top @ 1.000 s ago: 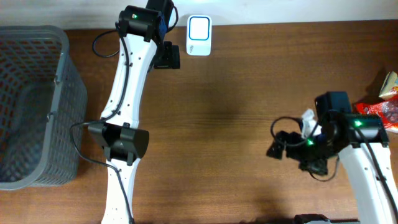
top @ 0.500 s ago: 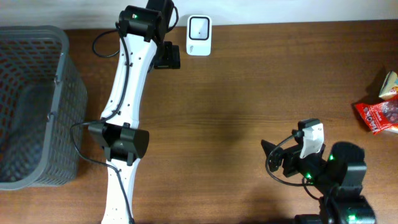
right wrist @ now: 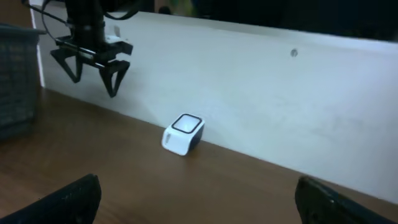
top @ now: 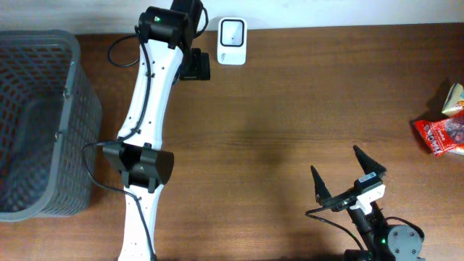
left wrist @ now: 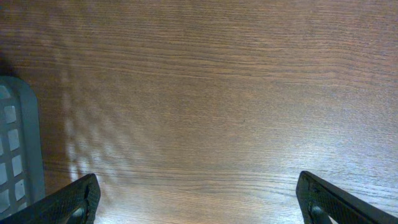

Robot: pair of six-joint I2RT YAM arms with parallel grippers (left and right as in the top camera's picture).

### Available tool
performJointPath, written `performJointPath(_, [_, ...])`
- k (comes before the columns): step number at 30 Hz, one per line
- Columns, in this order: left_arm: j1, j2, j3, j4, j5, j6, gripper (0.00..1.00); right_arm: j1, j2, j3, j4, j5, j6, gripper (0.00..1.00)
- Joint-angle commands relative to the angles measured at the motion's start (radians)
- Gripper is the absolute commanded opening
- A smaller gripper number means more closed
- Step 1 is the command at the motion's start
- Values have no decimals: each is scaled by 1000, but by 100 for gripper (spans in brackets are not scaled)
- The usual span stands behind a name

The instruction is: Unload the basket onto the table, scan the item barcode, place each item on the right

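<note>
The white barcode scanner [top: 232, 32] stands at the table's far edge, against the wall; the right wrist view shows the scanner [right wrist: 182, 134] ahead with its window facing up. A red snack packet [top: 441, 135] lies at the table's right edge, far from both grippers. My left gripper [top: 194, 67] hangs open just left of the scanner, pointing down at bare wood [left wrist: 205, 124], nothing between its fingertips [left wrist: 74, 199]. My right gripper [top: 342, 172] stands open near the front edge, facing the far wall, empty. The left gripper [right wrist: 93, 62] also shows in the right wrist view.
A grey mesh basket [top: 36, 123] fills the left side of the table; its corner [left wrist: 18, 143] shows in the left wrist view. A yellow-green packet [top: 454, 98] lies just behind the red one. A white wall [right wrist: 280, 106] bounds the far edge.
My right arm has risen a little and turned, its open gripper now facing the far wall. The left arm has not moved.
</note>
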Motion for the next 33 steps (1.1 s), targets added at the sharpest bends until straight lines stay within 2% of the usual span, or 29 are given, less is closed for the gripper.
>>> performJointPath(1, [-4,0,7,1,0,-10,99,39,-11,-31,18,114,-40,98])
performJointPath(5, [-8,0,7,1,0,-10,99,43,-11,-52,59,182,-40,98])
performJointPath(9, [-9,0,7,1,0,-10,99,43,-11,-137,211,193,-40,98])
performJointPath(11, [-9,0,7,1,0,-10,99,43,-11,-137,188,216,-40,99])
performJointPath(15, [-9,0,7,1,0,-10,99,43,-11,-137,-17,259,-28,98])
performJointPath(17, [-9,0,7,1,0,-10,99,43,-11,-137,-72,299,27,98])
performJointPath(25, [-9,0,7,1,0,-10,99,43,-11,-137,-76,319,29,98])
performJointPath(27, [-9,0,7,1,0,-10,99,43,-11,-137,-83,383,106,98])
performJointPath(33, [-9,0,7,1,0,-10,99,43,-11,-137,-85,390,140,98])
